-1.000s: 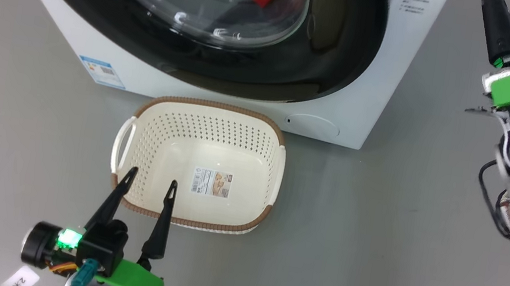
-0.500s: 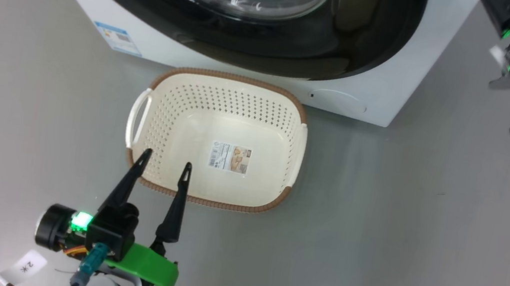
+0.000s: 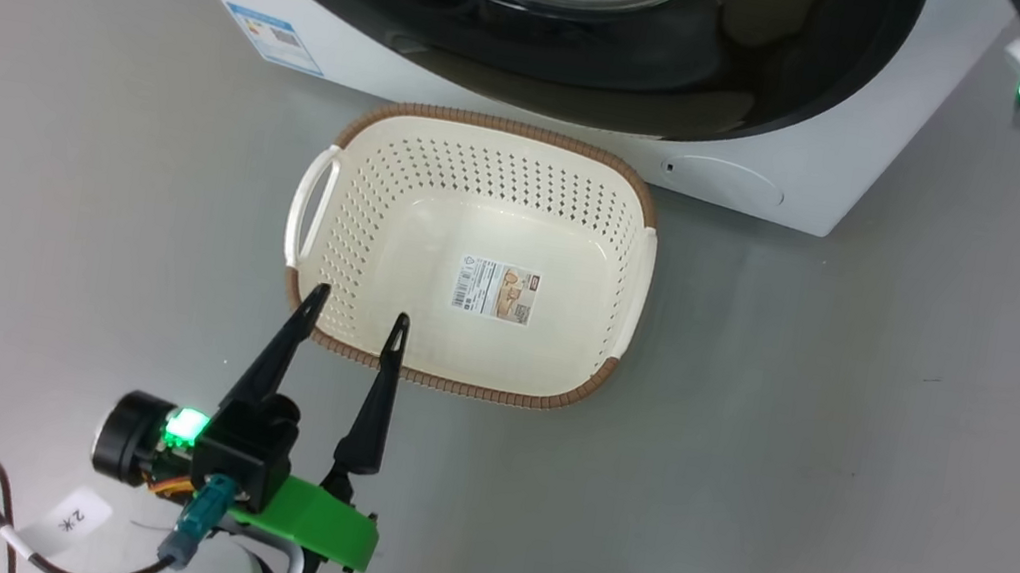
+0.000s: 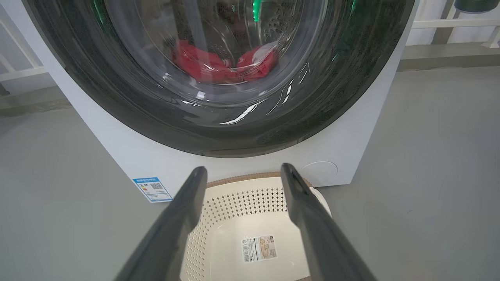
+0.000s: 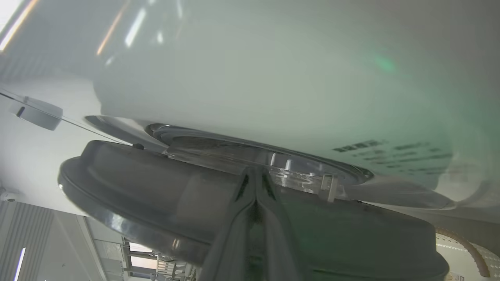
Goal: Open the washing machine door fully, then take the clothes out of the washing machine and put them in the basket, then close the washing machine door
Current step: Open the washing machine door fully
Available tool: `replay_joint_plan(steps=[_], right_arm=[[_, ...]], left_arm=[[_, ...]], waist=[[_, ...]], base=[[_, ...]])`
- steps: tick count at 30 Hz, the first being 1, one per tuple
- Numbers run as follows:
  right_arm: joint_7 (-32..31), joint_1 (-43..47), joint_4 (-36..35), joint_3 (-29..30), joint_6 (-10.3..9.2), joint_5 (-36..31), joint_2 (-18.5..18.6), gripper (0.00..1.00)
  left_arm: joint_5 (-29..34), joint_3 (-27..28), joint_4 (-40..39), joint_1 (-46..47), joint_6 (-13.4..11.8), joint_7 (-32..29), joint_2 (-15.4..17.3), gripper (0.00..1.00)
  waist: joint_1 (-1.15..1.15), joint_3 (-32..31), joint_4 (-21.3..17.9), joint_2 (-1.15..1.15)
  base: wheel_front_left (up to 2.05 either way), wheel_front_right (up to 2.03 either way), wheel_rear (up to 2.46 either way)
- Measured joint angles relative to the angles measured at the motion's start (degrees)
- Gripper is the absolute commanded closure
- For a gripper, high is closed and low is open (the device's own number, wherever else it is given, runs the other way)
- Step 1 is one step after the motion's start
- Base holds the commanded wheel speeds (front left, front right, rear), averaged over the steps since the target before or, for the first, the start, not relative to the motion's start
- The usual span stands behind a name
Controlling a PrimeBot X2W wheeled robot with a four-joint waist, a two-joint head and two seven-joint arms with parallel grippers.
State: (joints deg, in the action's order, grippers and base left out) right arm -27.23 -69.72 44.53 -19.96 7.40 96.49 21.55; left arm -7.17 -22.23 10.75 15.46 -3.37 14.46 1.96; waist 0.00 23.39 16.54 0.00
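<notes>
Right gripper (image 5: 254, 173): fingers pressed together, tips at the seam where the washing machine door (image 5: 156, 183) rim meets the washing machine (image 5: 273, 78) front.

Left gripper (image 3: 354, 314): fingers apart, empty, above the near rim of the basket (image 3: 494, 125).

Basket sits on the floor (image 3: 746, 463) just before the machine's base, under the door. Clothes (image 4: 203, 64) lie inside, seen through the door.

Risk: the closed tips slip off the glossy rim and the door stays unopened; a swinging door may clip the left gripper.

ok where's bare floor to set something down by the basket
Bare floor lies wide left and right of the basket. Crowded: the thin strip between it and the washing machine, and its near rim by the left claw.
</notes>
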Motion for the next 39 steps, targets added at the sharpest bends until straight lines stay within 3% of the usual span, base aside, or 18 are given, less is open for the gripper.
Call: replay_joint_plan(steps=[13,39], right_arm=[[-6.73,-1.23,1.44,-0.43,0.0,-0.66,-0.35,1.0],[-15.85,18.82,-13.92,-3.35,0.0,-2.52,-3.14,1.0]], left_arm=[[-0.07,-0.29,-0.05,1.07,0.01,0.0,-0.02,0.0],[0.64,1.35,0.34,-4.42,0.01,0.01,0.01,0.0]], waist=[[0.0,-0.45,0.52,0.0],[0.0,-9.99,-0.68,0.0]], base=[[0.0,0.0,0.0],[0.0,0.0,0.0]])
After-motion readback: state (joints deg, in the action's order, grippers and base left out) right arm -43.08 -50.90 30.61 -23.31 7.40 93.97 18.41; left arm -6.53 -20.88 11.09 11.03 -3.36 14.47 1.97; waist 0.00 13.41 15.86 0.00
